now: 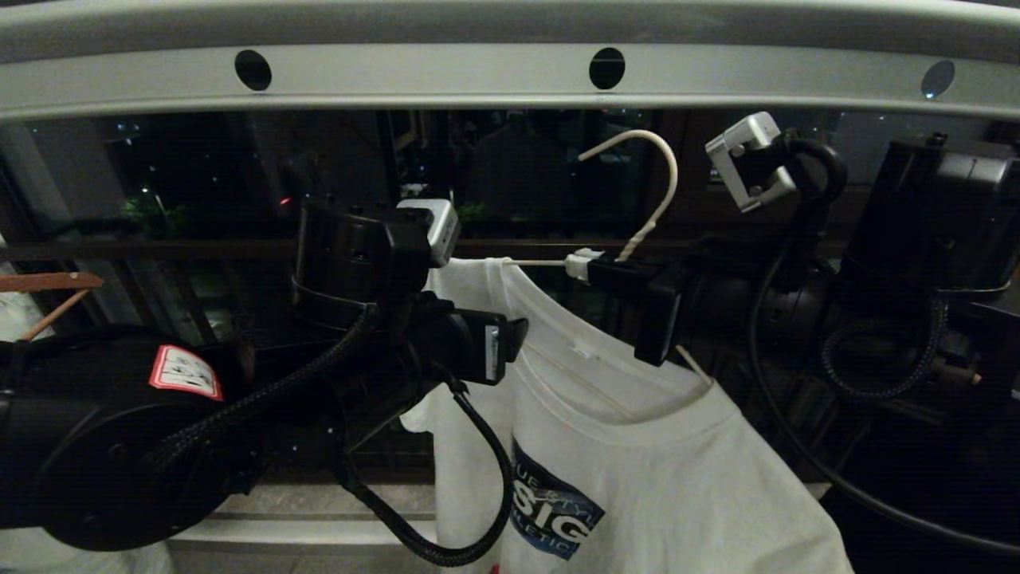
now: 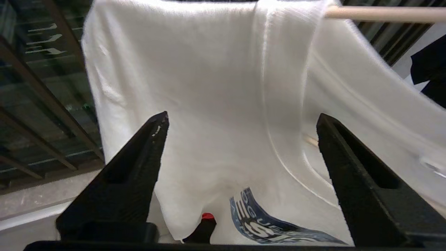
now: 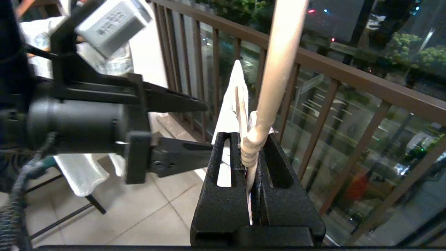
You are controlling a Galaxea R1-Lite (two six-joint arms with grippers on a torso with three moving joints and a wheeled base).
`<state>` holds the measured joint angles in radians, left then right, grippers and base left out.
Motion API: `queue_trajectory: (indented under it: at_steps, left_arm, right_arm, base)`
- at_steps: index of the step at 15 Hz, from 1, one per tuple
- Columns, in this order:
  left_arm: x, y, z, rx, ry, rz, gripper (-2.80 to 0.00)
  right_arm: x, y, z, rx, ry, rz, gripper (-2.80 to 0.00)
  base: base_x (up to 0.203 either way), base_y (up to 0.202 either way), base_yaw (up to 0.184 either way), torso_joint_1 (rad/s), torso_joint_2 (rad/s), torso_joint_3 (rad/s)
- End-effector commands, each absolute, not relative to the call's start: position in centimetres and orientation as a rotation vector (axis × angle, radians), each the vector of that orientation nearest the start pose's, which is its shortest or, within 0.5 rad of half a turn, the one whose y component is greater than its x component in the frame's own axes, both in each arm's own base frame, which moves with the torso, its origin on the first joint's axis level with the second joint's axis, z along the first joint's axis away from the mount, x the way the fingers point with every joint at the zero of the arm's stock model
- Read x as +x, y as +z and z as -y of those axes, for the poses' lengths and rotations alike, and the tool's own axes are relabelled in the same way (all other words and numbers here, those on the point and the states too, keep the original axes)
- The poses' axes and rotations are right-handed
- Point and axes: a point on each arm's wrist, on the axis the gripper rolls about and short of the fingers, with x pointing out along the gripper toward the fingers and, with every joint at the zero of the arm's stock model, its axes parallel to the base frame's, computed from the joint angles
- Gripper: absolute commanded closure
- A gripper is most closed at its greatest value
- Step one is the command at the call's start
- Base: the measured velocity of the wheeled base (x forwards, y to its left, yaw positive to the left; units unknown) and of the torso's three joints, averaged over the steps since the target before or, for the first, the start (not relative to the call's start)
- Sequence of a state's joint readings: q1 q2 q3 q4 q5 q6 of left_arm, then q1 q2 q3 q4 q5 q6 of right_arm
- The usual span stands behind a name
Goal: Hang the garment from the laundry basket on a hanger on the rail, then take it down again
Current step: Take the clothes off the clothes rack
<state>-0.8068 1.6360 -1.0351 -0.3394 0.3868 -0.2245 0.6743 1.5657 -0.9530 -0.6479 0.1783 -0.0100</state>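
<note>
The white T-shirt [image 1: 637,446] with a blue chest print hangs on the thin off-white hanger [image 1: 665,171]. The hanger's hook sits just under the pale grey rail [image 1: 446,76], apart from it. My right gripper [image 1: 594,271] is shut on the hanger's twisted neck [image 3: 252,146]. My left gripper [image 1: 510,339] is open beside the shirt's shoulder. In the left wrist view its fingers [image 2: 243,116] stand wide in front of the cloth [image 2: 209,87], holding nothing. Both hanger arms run into the shirt's shoulders. The laundry basket is out of view.
A brown balcony railing [image 3: 348,80] runs close behind the hanger. A wooden hanger [image 1: 48,283] shows at the far left. A dark-legged stand with white cloth [image 3: 80,170] rests on the tiled floor [image 3: 156,209] below my left arm.
</note>
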Motion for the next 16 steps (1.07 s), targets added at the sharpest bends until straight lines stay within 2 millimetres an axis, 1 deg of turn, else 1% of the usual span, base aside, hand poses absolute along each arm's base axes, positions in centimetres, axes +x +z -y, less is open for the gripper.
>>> queue_trajectory:
  at_steps: [1, 4, 9, 16]
  left_arm:
    - [21.6, 24.0, 21.3, -0.091, -0.391, -0.243, -2.8]
    - [22.0, 23.7, 21.6, -0.086, -0.388, -0.224, -2.8]
    - [22.5, 23.4, 21.5, -0.017, -0.266, -0.2, -2.8]
    - [22.9, 23.8, 21.4, -0.006, -0.21, -0.138, -2.8]
  right_arm:
    - [21.6, 26.7, -18.3, 0.001, 0.866, 0.051, 0.0]
    - [21.3, 26.6, -18.4, -0.002, 0.877, 0.047, 0.0]
    - [21.2, 26.7, -18.3, -0.001, 0.877, 0.052, 0.0]
    - [21.2, 26.7, -18.3, 0.0, 0.877, 0.054, 0.0]
  base:
    - [0.0, 0.0, 0.0, 0.0, 0.0, 0.0]
    - [0.0, 0.0, 0.0, 0.0, 0.0, 0.0]
    - [0.0, 0.0, 0.0, 0.0, 0.0, 0.0]
    - [0.0, 0.0, 0.0, 0.0, 0.0, 0.0]
